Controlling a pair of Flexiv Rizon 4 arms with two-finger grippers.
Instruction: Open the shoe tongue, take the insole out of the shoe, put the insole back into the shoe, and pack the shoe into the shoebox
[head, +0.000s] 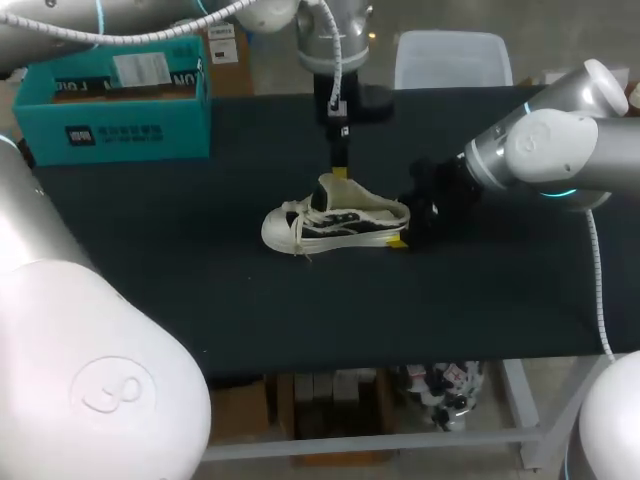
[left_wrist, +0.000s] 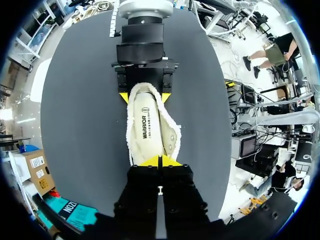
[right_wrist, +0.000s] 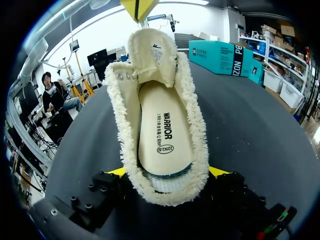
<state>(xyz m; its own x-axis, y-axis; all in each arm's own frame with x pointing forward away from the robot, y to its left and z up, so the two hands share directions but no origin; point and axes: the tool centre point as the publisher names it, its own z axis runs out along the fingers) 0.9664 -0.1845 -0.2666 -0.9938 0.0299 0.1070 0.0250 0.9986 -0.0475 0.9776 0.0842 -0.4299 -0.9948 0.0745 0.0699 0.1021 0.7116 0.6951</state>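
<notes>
Mid-way across the black table, the white canvas shoe is braced at its heel by the right gripper, while the left gripper is shut just above the cream tongue, with the printed cream insole exposed.

Left arm comes in over the far edge, wrist vertical, left gripper pointing straight down. Its yellow tips are pressed together, just above the tongue. Right arm comes in low from the right, forearm angled down, wrist slanted down. Right gripper has its fingers spread wide, one yellow tip against each side of the shoe heel.
</notes>
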